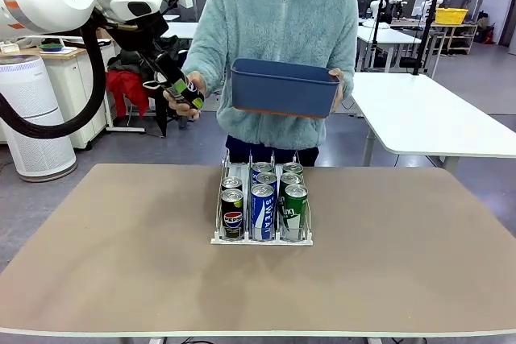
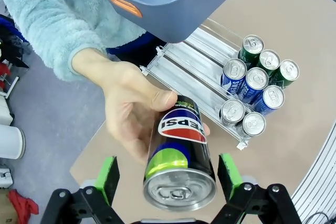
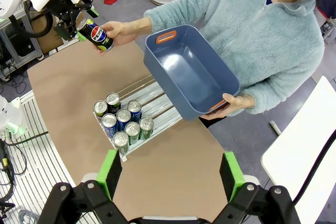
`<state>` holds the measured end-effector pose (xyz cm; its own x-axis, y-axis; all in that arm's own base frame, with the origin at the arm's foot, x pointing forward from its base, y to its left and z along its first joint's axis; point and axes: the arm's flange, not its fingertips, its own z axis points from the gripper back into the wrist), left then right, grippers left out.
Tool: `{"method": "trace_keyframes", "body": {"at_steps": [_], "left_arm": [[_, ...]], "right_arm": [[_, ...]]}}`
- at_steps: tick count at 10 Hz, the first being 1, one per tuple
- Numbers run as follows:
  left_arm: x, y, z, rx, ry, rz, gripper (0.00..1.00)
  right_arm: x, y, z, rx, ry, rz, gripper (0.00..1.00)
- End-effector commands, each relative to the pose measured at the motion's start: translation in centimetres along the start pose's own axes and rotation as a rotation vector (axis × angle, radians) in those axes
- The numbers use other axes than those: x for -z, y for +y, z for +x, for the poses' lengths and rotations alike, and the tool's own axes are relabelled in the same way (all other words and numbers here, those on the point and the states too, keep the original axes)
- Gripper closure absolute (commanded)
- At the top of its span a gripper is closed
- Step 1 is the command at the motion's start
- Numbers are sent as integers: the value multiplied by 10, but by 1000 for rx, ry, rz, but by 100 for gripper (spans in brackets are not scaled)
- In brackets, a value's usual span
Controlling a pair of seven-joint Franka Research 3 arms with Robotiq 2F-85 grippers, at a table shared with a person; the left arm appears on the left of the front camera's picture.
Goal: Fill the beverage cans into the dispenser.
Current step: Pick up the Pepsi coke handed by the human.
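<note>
The person's hand (image 2: 131,108) held a black can (image 2: 178,156) out toward the left claw (image 2: 168,174), top end first, so that it lay between the two green pads (image 2: 107,177); this looked like a handover. The left claw stood wide, its pads on either side of the can and apparently not yet touching it. In the front view this meeting sat in the upper left of the frame, above and behind the bench (image 1: 105,247).

The person's other hand (image 3: 233,100) held a blue bin (image 3: 189,72) tilted over the far end of the rack (image 1: 262,203), probably to keep it clear. The bin looked empty. Eight cans (image 1: 263,209) stood in the rack at the middle of the frame, crowded to its near end.

The right claw (image 3: 170,174) hung wide and empty high over the bench.

The bench top was plain tan. Behind it were white tables (image 1: 435,114), a white cylindrical unit (image 1: 32,114) and grey floor.
</note>
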<state>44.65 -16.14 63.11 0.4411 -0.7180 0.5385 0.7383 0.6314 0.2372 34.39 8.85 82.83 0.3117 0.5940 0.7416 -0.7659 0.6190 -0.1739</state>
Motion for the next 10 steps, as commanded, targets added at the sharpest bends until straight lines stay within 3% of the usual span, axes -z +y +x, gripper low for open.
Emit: {"method": "trace_keyframes", "body": {"at_steps": [1,9,10], "left_arm": [[8,1,-10,-15,-47,-17,0],[8,0,-4,-35,-24,-17,0],[7,-1,-6,-15,-1,2,60]], "right_arm": [[0,0,0,0,-2,-2,0],[0,0,0,0,-2,-2,0],[0,0,0,0,-2,-2,0]]}}
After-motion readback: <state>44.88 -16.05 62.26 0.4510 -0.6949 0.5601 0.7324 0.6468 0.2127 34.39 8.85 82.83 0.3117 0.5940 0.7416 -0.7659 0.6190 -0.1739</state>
